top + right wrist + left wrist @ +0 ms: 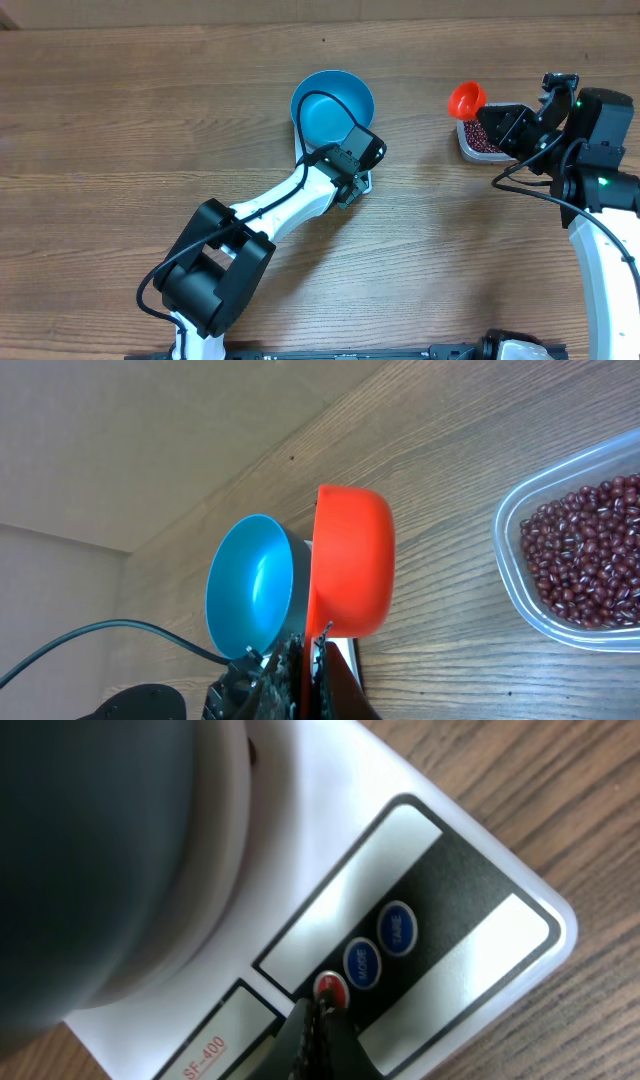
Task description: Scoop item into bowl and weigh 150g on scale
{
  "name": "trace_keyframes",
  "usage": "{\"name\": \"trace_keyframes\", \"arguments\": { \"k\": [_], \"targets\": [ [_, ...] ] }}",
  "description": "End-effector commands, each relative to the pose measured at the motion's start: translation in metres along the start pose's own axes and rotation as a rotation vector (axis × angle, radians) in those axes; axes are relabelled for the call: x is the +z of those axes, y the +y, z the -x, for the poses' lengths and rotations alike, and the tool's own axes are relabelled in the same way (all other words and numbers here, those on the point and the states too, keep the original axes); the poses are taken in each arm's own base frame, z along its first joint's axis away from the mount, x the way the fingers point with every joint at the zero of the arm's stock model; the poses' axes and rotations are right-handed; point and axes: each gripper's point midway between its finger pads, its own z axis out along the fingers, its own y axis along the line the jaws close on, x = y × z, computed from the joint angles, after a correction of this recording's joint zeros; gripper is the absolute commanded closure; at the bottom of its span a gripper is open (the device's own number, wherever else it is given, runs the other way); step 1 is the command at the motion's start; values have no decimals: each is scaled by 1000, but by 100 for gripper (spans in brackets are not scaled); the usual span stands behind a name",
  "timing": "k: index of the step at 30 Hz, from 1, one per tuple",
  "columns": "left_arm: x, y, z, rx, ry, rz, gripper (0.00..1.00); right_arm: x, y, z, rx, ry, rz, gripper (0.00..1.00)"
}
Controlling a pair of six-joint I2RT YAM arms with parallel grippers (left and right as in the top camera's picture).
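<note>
Beans [585, 560] lie tiny, maroon, loosely heaped.

Wood-grain table [120, 100], brown and matt, finely streaked throughout. Upper centre of the overhead view: bowl [325, 110] of smooth, lightly glossy blue plastic; the white scale [330, 780] is smooth plastic with a reflective face panel. Right of the right-wrist view: clear plastic tub [510, 575] of shiny maroon beans [590, 550], beside a smooth orange-red plastic scoop [350, 560]
</note>
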Motion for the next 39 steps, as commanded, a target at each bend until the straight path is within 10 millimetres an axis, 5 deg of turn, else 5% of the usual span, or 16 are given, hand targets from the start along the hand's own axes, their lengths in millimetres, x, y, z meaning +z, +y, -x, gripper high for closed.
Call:
{"name": "trace_keyframes", "arguments": {
  "k": [1, 20, 27, 39],
  "targets": [
    [4, -11, -3, 24, 4, -52, 96, -9, 9, 8, -23, -28, 18, 96],
    [7, 7, 3, -17, -22, -12, 96, -9, 8, 5, -20, -19, 12, 96],
    [6, -11, 6, -12, -41, -111, 96, -8, 8, 5, -19, -18, 12, 96],
    [10, -10, -2, -11, -25, -97, 96, -8, 7, 4, -15, -13, 9, 96]
  ]
}}
